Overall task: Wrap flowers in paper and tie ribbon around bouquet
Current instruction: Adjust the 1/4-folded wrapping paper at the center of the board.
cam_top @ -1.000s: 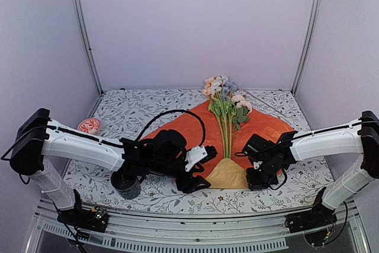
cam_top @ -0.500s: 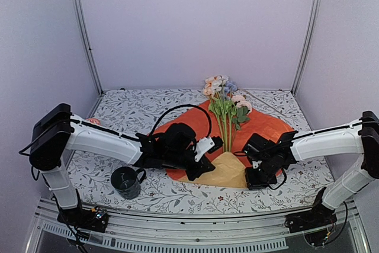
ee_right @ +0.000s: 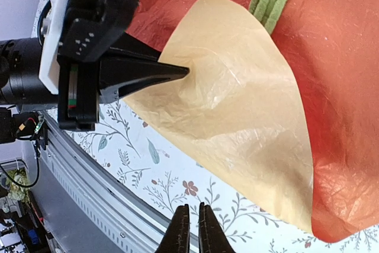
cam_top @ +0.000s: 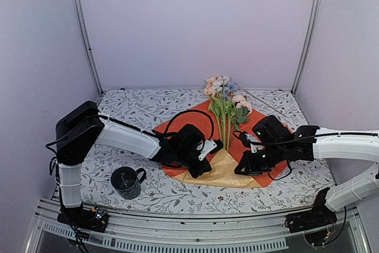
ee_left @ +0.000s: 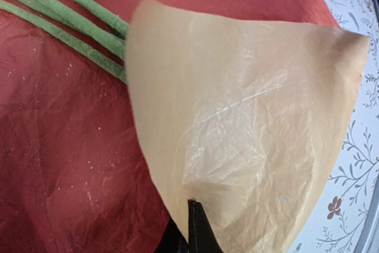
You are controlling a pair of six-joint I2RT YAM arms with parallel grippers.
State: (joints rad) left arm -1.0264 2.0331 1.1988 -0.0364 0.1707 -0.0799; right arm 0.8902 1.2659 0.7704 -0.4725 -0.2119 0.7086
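A: Since the earlier frame, the left gripper has come down; it pinches the yellow fold of the paper, lower centre.
B: Right gripper: nearly pressed together, empty. Flowers lie on the paper, centre.

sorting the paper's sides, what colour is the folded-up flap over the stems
Mustard-yellow flap, against the orange-red paper; clearest in the left wrist view.
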